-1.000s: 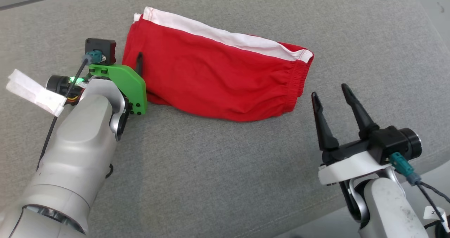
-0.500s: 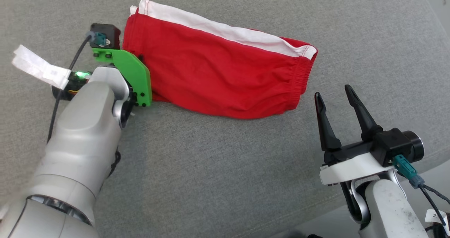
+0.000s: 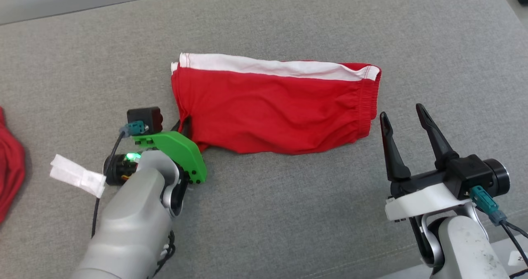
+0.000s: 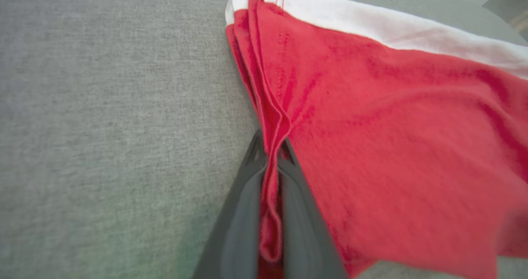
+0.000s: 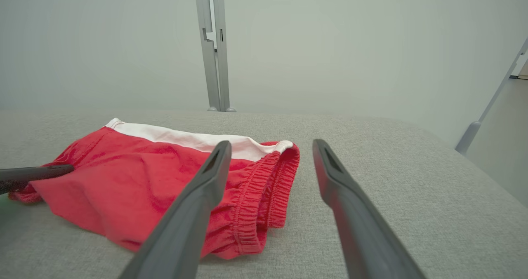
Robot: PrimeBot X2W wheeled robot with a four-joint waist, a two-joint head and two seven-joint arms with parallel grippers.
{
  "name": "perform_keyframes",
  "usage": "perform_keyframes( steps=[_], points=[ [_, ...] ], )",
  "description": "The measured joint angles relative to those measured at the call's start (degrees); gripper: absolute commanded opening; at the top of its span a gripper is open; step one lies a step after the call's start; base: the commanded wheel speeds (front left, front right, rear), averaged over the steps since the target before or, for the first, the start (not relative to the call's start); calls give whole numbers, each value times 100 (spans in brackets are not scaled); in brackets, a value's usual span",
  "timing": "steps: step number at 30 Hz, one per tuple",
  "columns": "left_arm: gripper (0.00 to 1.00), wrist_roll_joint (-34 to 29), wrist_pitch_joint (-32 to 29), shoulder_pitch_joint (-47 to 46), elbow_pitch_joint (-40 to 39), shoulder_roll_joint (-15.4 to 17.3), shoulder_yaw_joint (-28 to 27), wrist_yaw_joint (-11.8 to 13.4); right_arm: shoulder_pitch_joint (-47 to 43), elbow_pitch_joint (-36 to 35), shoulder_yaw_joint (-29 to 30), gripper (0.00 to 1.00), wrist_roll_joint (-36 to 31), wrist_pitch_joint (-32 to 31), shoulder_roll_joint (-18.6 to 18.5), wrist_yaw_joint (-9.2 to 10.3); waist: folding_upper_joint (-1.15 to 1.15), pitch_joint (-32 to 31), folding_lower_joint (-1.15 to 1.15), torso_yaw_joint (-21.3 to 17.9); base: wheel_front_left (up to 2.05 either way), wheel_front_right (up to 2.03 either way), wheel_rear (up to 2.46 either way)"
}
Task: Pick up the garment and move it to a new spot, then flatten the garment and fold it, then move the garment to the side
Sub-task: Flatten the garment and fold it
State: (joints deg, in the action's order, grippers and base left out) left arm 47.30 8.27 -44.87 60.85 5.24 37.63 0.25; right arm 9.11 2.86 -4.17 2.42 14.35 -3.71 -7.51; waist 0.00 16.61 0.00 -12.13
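Grey cloth-covered table [image 3: 288, 213] bearing the garment [image 3: 272, 114] mid-surface, folded already, left fingers [image 4: 241, 217] pinched shut on its near-left corner, right fingers [image 3: 392, 147] spread empty beside its right end, apparently only the move aside remaining.

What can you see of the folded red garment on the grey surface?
The folded red garment is soft, knit-looking cloth in several flat layers, a long rectangle. A white band runs along its far edge; a gathered elastic hem forms its right end. It lies mostly flat on the grey fabric surface. The left gripper is shut on its near left corner; the open right gripper is near its right end, not touching.
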Motion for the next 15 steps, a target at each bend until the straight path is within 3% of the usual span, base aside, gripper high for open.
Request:
perform_keyframes(
  steps=[5,6,7,8,15],
  points=[
    [0,225,157,643,-419,-14,-124,162,-97,-85,65,100,-5,-110,-60,0,0,-275,0,176,0,0,0],
    [25,248,197,741,-504,-16,-144,203,-111,-102,77,100,-4,-115,-65,0,0,-317,0,203,0,0,0],
    [76,267,223,853,-589,-19,-176,237,-137,-114,82,100,-4,-127,-65,0,0,-367,0,235,0,0,0],
    [100,308,224,969,-688,-18,-203,261,-166,-122,76,100,-4,-167,-65,0,0,-418,0,264,0,0,0],
    [100,345,552,1520,-1468,162,-372,456,-251,-148,37,100,1,-250,-66,0,0,-725,0,380,0,0,0]
  ],
)
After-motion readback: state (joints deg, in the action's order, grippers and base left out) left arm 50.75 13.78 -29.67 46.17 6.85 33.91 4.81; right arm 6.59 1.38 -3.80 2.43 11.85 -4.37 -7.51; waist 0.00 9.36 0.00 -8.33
